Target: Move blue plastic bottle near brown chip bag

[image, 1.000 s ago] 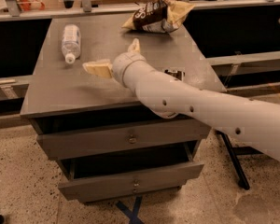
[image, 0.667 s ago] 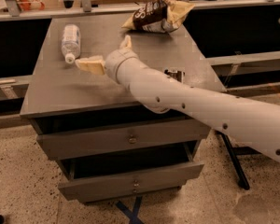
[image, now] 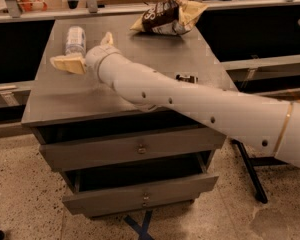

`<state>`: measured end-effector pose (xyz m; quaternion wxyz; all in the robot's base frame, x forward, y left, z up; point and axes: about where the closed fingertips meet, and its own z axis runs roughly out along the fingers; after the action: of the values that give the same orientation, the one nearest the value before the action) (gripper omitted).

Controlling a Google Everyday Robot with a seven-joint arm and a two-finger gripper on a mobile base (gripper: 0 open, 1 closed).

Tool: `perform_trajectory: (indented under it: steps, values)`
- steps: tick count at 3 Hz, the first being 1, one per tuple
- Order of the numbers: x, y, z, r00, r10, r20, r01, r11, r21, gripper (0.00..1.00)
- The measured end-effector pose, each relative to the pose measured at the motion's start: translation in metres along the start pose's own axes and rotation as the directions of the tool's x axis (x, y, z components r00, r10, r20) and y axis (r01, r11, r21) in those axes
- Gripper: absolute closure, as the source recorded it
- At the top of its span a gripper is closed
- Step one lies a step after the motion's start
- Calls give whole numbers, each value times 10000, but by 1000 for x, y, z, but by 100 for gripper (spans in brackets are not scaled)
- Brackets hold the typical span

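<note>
Bottle lying flat, gripper spread beside it

Bottle [image: 76, 39] rests on its side in the upper left of the frame, near the far left corner of the grey cabinet top [image: 90, 96]. The chip bag [image: 167, 16] sits at the far edge, upper centre, well apart from it. The gripper [image: 87, 51] is just beside the bottle's near end, its tan fingers [image: 67, 64] spread wide and holding nothing. The white arm [image: 205, 109] reaches in from the right of the frame.

The bottle is probably light, with thin walls that would give under a hard squeeze. Being round and smooth, it could roll or slip away if nudged from one side. The best hold looks to be across the middle of the body, at the label, with the fingers on either side of its width.

The cabinet top is flat, hard and likely slick, so the bottle may slide easily. A small dark packet [image: 187, 78] lies toward the right side. Below are two drawers [image: 140, 146], the lower one pulled out a little, over a speckled floor [image: 25, 194].
</note>
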<state>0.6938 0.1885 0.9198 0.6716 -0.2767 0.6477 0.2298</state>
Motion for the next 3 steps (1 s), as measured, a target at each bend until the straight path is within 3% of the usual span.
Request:
perform_trajectory:
  steps: [1, 2, 3]
  values:
    - [-18, 4, 14, 9961, -852, -215, 867, 9927, 840, 0]
    - [-11, -10, 47, 9809, -1673, -994, 1860, 9563, 2257, 0]
    - [19, 9, 73, 9885, -208, -1496, 589, 9651, 2552, 0]
